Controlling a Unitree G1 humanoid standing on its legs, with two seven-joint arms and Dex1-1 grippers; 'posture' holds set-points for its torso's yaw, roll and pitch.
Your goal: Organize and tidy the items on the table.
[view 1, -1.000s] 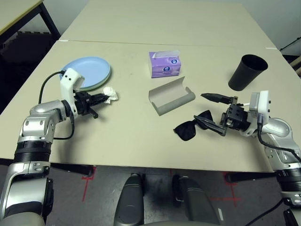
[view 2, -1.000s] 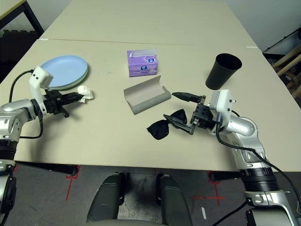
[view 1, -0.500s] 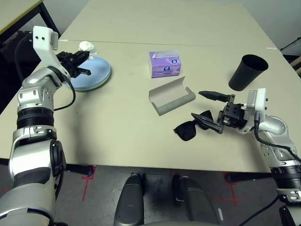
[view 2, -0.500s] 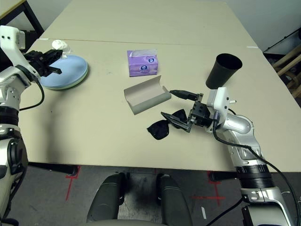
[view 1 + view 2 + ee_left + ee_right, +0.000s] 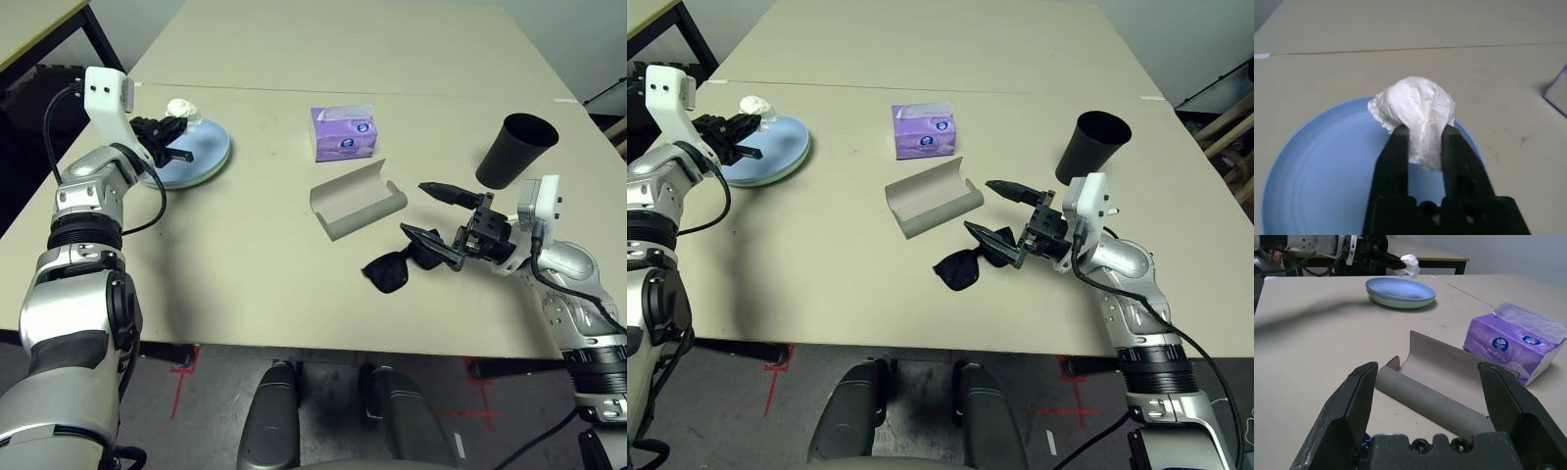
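Note:
My left gripper [image 5: 1425, 134] is shut on the crumpled white tissue wad [image 5: 1413, 105], held just above the light blue plate [image 5: 191, 152]. That plate sits stacked on a pale green one at the table's far left. My right gripper [image 5: 431, 215] stands wide open at the right, low over the table and pointing at the grey glasses case [image 5: 358, 201], which lies open. The black sunglasses [image 5: 392, 269] lie just under its lower finger. The purple tissue box [image 5: 343, 134] stands behind the case. The black cup [image 5: 514, 149] stands upright at the far right.
The beige table [image 5: 245, 294] has bare room in the middle and along the front. A second table [image 5: 343, 39] butts against its far edge. Another table with black legs [image 5: 98, 44] stands off to the far left.
My left arm lifted the tissue wad from the table beside the plates, swung it up and back, and now holds it over the blue plate. My right gripper tilted up slightly by the sunglasses.

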